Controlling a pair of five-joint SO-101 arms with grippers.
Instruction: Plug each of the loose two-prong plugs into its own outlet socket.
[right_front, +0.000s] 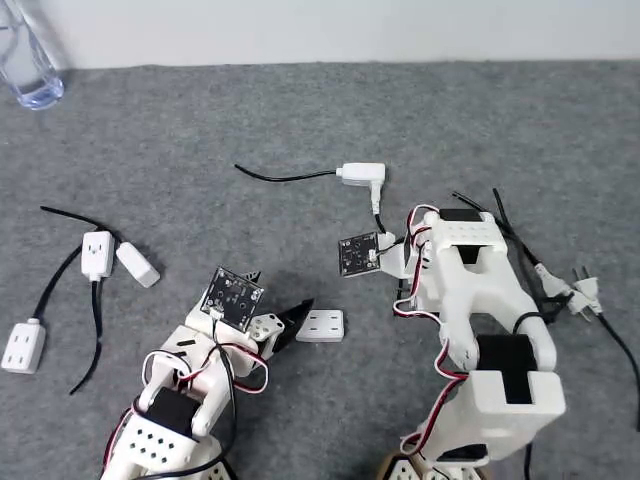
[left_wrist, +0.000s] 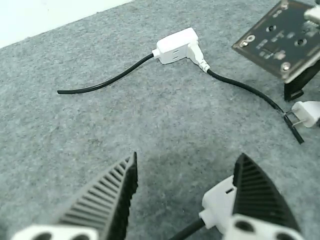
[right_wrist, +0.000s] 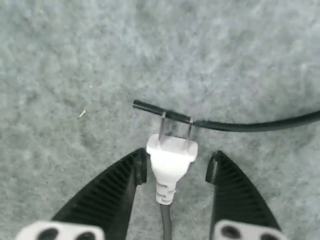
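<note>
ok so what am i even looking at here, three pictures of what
Two small robot arms sit side by side at a grey table. The overhead picture comes from a fixed camera; the other two come from a camera on each arm's wrist, looking past its hand. The left hand is open above the table. The right hand is open around a two-prong plug lying flat, not gripped yet. Around them lie white outlet sockets and black cables; the far socket already has a plug in it.

The left arm (right_front: 185, 395) and right arm (right_front: 480, 300) lean forward, low. The left gripper (left_wrist: 184, 165) gapes wide; the right gripper (right_wrist: 176, 160) is parted less.
</note>
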